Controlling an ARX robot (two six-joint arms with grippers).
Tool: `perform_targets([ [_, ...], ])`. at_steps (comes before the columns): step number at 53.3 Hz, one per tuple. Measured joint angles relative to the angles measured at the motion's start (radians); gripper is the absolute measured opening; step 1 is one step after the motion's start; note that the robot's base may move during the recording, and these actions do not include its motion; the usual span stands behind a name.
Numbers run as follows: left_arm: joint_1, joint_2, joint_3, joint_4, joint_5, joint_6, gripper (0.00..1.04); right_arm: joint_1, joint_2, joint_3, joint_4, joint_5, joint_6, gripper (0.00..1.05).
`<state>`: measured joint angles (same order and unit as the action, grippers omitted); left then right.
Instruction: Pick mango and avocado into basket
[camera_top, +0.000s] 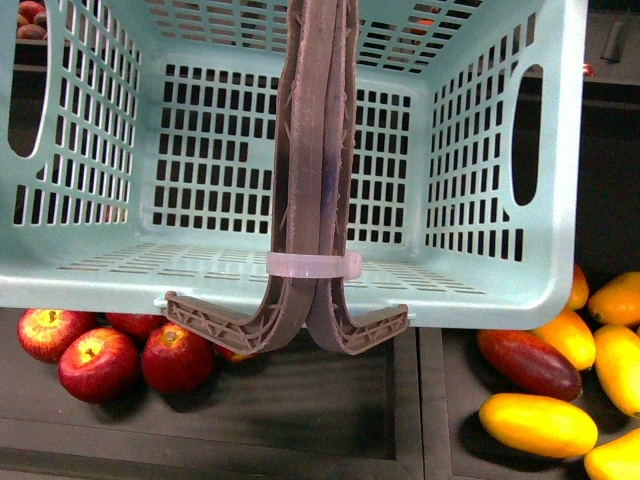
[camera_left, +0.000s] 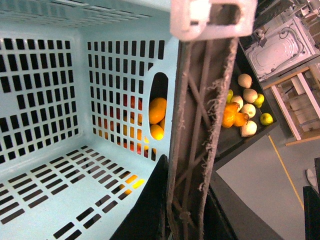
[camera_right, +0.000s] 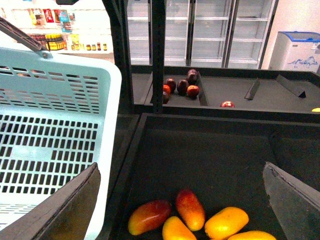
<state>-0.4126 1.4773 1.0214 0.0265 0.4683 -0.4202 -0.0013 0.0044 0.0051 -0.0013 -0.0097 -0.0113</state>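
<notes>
Because the basket (camera_top: 90, 270) hangs tilted right in front of the body camera, its teal lattice blocks most of the display behind it. Its two grey-brown handles (camera_top: 312, 150), bound together by a white zip tie (camera_top: 312, 266), rise through the middle of that view. Seen from the left wrist, the left gripper (camera_left: 187, 212) is clamped on those handles, a dark finger (camera_left: 145, 205) on either side, and the arm looks along them into the basket. The right gripper (camera_right: 180, 167) hangs beside the basket, jaws spread wide, angled down over a dark bin (camera_right: 210, 150).

Under the basket's near rim lie red apples (camera_top: 95, 360) on the left. On the right, in the neighbouring bin, the mango (camera_top: 528, 363) lies deep red among yellow mangoes (camera_top: 537, 424), just beside one and well clear of both grippers. The right wrist view shows two red-flushed mangoes (camera_right: 190, 209) there; which is the task's I cannot tell.

Farther back sit dark red fruits (camera_right: 182, 86), then glass-doored coolers (camera_right: 210, 30) and a white chest freezer (camera_right: 299, 50) with blue trim whose logo is too small to read.
</notes>
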Motion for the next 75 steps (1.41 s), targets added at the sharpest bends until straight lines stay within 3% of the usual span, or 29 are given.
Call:
perform_targets([
  [28,0.0,0.0,0.0,0.0,-0.002,0.0,0.13,0.0,0.0,0.0,0.0,0.0,0.0,0.97],
  [32,0.0,0.0,0.0,0.0,0.0,0.0,0.13,-0.007,0.051,0.023,-0.046,0.034,0.044,0.97],
  [41,-0.002,0.0,0.0,0.0,0.004,0.0,0.13,-0.216,0.579,0.16,0.212,-0.042,0.02,0.97],
  [47,-0.002,0.0,0.0,0.0,0.005,0.0,0.13,-0.277,0.875,0.254,0.336,-0.069,-0.055,0.97],
  [59,-0.001,0.0,0.0,0.0,-0.001,0.0,0.13,-0.315,1.409,0.387,0.468,-0.177,-0.277,0.97],
  [75,-0.001,0.0,0.0,0.0,0.004,0.0,0.13,-0.291,1.773,0.483,0.485,-0.363,-0.449,0.97],
])
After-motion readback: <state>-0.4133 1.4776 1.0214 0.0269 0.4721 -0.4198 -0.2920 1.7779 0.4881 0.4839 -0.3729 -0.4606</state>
